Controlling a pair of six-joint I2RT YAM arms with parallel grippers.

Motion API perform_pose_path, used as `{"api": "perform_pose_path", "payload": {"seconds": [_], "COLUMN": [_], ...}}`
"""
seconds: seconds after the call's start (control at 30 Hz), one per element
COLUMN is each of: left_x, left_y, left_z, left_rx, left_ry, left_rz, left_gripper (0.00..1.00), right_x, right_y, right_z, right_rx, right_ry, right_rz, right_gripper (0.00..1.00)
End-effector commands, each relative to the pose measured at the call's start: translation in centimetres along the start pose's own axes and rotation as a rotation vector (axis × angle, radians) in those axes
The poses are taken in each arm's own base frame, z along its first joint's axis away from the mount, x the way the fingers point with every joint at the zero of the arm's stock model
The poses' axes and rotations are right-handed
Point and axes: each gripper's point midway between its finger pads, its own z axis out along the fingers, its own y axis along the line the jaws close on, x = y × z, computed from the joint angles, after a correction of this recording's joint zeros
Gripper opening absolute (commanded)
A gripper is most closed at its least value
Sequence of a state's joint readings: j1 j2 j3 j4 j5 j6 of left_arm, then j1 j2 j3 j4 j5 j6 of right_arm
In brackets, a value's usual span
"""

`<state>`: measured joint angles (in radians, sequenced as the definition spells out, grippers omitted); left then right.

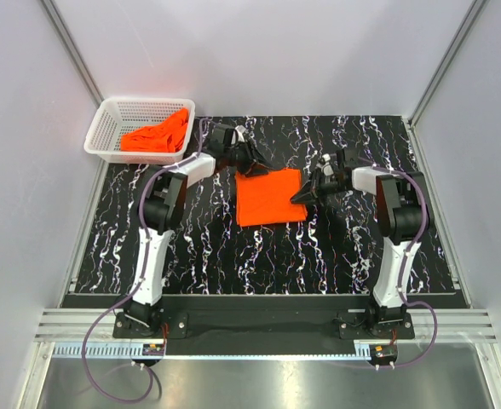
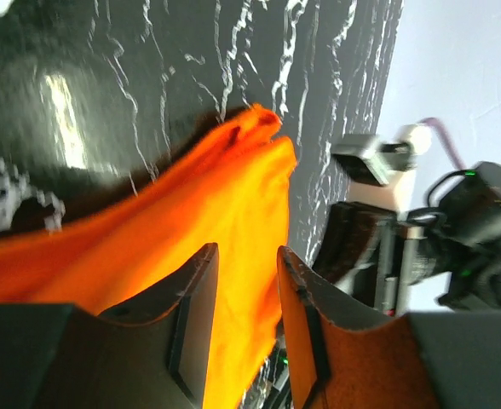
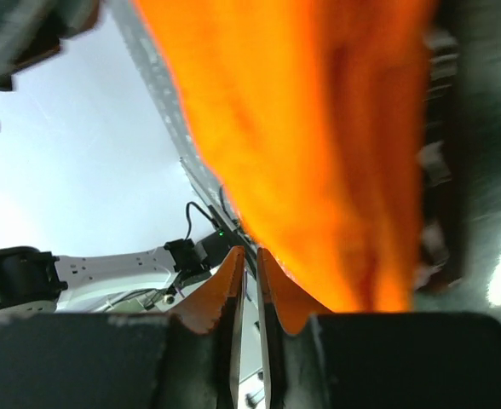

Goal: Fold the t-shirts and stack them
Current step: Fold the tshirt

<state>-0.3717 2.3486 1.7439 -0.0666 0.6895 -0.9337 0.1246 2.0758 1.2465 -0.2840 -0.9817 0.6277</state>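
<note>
Roughly rectangular folded t-shirt (image 1: 270, 197), thin orange cloth, long axis left-right on desk (image 1: 199, 251); left gripper (image 2: 246, 298) parted, right gripper (image 3: 249, 266) shut near its edge

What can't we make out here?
1. Count of t-shirts in the basket: top view, bunched, too small.
2. Layers in the folded t-shirt: top view shows only its upper face.
3. Whether the right gripper pinches cloth: right wrist view, blurred orange crowds the tips.
4. Whether the left gripper touches cloth: left wrist view, the fingers block it.
</note>
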Motion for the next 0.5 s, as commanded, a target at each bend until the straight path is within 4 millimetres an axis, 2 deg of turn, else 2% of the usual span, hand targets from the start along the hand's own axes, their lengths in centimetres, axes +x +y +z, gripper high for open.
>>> {"api": "perform_pose_path", "payload": {"seconds": [0.0, 0.03, 0.07, 0.1, 0.13, 0.17, 0.2, 0.33, 0.4, 0.47], "left_x": [0.9, 1.7, 2.4, 3.8, 4.8, 5.5, 6.5, 8.4, 9.3, 10.2], "left_y": [-5.7, -7.4, -7.7, -6.8, -7.8, -7.6, -6.4, -6.2, -5.6, -5.3], "left_z": [-3.7, -4.5, -4.8, -4.8, -5.3, -5.4, -5.5, -5.7, -5.4, -4.9], "left_rx": [0.055, 0.075, 0.078, 0.064, 0.081, 0.077, 0.056, 0.085, 0.076, 0.07], "left_ry": [-0.037, -0.038, -0.033, -0.011, -0.004, 0.0, 0.016, 0.047, 0.067, 0.085], "left_rz": [0.111, 0.14, 0.146, 0.13, 0.146, 0.15, 0.132, 0.109, 0.106, 0.111], "left_gripper": [0.39, 0.39, 0.39, 0.39, 0.39, 0.38, 0.38, 0.38, 0.38, 0.37], "right_x": [0.7, 1.3, 2.0, 2.7, 3.0, 3.4, 3.8, 3.3, 2.8, 2.6], "right_y": [5.4, 5.4, 5.2, 4.2, 3.4, 2.2, 0.8, -2.5, -3.3, -3.0], "right_z": [-2.4, -2.1, -1.6, -1.0, -0.6, 0.0, 0.6, 1.6, 1.6, 1.2], "right_rx": [-0.064, -0.064, -0.062, -0.047, -0.034, -0.019, -0.006, 0.048, 0.08, 0.089], "right_ry": [-0.027, -0.013, 0.008, 0.027, 0.036, 0.053, 0.063, 0.054, 0.031, 0.008], "right_rz": [-0.127, -0.125, -0.122, -0.115, -0.111, -0.091, -0.079, -0.059, -0.047, -0.053], "right_gripper": [0.18, 0.18, 0.18, 0.18, 0.18, 0.18, 0.17, 0.15, 0.15, 0.15]}}
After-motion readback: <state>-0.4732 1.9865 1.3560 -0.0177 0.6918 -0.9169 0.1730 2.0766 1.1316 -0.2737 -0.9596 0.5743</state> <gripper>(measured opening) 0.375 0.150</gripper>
